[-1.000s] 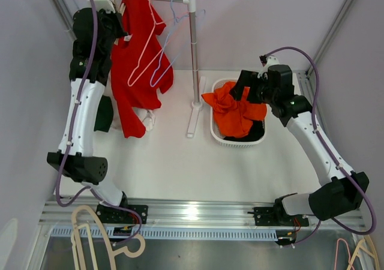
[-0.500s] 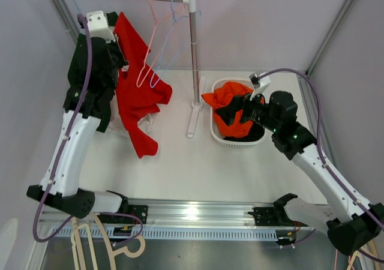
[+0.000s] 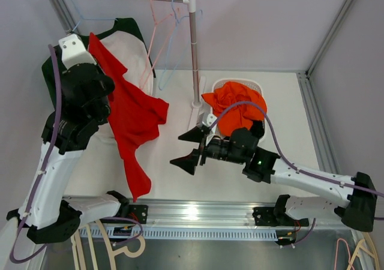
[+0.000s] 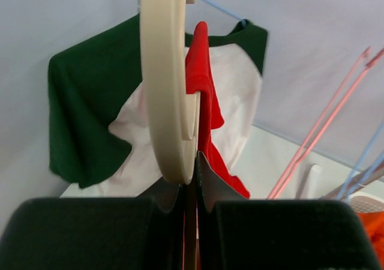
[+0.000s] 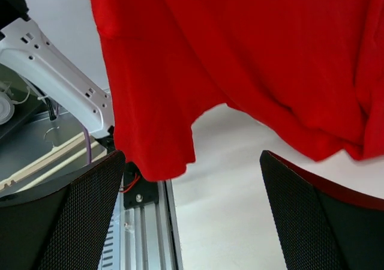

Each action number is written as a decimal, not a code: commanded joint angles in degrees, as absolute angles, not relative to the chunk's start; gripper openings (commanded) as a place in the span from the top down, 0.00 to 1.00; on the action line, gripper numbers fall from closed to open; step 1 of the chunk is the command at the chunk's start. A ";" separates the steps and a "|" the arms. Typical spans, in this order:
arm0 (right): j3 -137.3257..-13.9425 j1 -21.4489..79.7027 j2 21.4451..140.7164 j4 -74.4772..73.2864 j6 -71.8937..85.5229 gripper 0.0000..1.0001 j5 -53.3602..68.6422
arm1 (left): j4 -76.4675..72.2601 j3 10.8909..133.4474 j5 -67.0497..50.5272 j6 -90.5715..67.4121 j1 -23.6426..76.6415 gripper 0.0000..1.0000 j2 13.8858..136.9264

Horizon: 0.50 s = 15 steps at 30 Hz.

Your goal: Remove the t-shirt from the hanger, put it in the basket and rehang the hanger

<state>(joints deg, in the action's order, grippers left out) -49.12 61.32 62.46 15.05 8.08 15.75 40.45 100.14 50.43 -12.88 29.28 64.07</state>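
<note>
Red shirt [image 3: 129,117]: hung on hanger [image 4: 165,84], which left gripper [image 4: 191,183] pinched at left. Right gripper [image 3: 188,148] stood wide, empty, facing hem [image 5: 156,162]. Step judged: reaching in; next called for closing on hem, pulling down.

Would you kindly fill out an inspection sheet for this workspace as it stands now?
Surface: white table.
Job's things: red t-shirt draped on a cream hanger.
Clutter: basket of orange clothes; green-and-white shirt on the rack.
Grippers: left gripper shut on the cream hanger; right gripper open, empty.
Cables: purple cable along each arm.
Surroundings: grey walls.
</note>
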 commanded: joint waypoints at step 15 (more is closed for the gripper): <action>-68.54 74.18 87.97 33.48 3.16 0.00 8.79 | 44.21 100.90 59.15 -18.98 31.55 0.99 67.32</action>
